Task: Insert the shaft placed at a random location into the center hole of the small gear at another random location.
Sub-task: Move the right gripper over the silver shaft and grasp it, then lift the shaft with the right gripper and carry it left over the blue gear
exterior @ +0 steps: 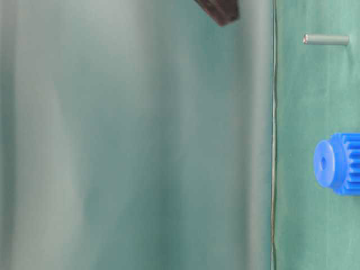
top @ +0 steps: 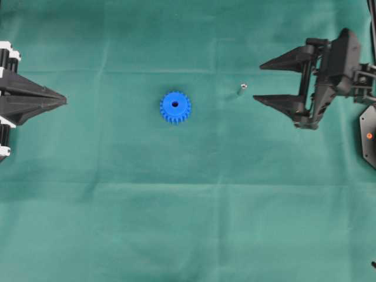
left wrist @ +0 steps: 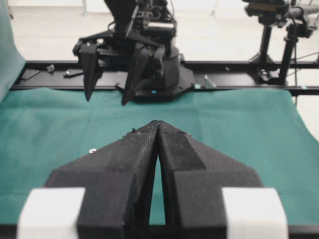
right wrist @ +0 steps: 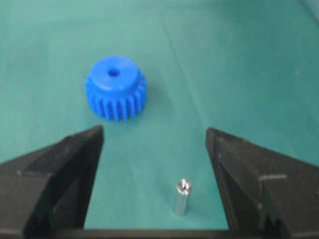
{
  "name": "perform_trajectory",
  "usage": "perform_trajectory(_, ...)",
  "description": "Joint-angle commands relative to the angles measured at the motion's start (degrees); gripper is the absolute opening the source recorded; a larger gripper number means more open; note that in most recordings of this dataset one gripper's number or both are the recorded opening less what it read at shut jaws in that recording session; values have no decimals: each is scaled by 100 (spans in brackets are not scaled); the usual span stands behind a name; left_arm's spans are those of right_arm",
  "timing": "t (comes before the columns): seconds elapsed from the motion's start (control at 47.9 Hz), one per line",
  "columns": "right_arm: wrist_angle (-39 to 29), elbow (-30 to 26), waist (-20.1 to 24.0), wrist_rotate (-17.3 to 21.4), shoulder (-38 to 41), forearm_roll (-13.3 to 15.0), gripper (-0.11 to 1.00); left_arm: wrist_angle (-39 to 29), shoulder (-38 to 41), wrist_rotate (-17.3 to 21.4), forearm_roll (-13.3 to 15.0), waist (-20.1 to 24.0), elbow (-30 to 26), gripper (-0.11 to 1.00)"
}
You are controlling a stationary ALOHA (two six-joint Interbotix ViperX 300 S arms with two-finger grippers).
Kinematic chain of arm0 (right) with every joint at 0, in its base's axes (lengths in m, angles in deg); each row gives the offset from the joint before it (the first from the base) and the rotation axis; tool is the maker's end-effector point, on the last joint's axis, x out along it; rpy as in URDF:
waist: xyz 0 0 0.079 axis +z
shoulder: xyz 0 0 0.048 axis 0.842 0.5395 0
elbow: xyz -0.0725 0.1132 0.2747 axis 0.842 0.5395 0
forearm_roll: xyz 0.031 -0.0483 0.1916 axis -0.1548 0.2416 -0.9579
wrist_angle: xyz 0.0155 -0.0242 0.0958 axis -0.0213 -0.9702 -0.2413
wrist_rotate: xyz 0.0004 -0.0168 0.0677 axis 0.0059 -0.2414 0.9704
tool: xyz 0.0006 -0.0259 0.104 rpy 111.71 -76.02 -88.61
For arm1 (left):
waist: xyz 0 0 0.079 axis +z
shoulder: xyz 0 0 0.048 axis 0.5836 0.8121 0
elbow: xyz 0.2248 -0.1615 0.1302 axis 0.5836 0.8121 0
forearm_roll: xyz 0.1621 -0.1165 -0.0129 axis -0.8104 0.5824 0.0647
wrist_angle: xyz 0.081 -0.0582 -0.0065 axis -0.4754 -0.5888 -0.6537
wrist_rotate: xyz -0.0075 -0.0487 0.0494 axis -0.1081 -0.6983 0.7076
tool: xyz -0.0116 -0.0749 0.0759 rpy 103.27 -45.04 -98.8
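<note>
**A robotics lab bench**

A green cloth [top: 188, 223] covers the tabletop from edge to edge. In the left wrist view, a black rail [left wrist: 239, 89] borders its far side, and camera stands [left wrist: 279, 30] on clamped poles rise behind it before a pale bare floor. A robot arm base [left wrist: 164, 74] sits bolted there.
</note>
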Motion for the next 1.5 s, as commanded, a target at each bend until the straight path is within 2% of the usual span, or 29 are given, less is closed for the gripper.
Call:
perform_trajectory(0.0,369,-79,-35,-97,352,-26,84,9,44,9,-18,-18,-149,0)
perform_trajectory(0.251,905,-167,-211,-97,1318,-149,84,9,53,0,-18,-9,-149,0)
perform_trajectory(0.543,1433,-220,-308,-97,2048,-272,84,9,62,0,-18,-18,-141,0)
perform_trajectory(0.919,1512,-360,-308,-88,2391,-290,84,9,70,9,-18,-9,-141,0)
perform_trajectory(1.044,1512,-343,-308,-79,2391,-290,80,9,70,9,-18,-18,-141,0)
perform_trajectory(1.17,1485,-325,-308,-79,2391,-281,65,9,62,9,-18,-9,-141,0)
perform_trajectory(1.295,1477,-308,-316,-88,2391,-281,29,0,70,9,-18,-18,-141,0)
perform_trajectory(1.358,1485,-308,-316,-79,2391,-281,15,9,70,9,-18,-9,-141,0)
perform_trajectory(1.483,1477,-308,-316,-88,2391,-290,13,0,62,0,-18,-9,-141,0)
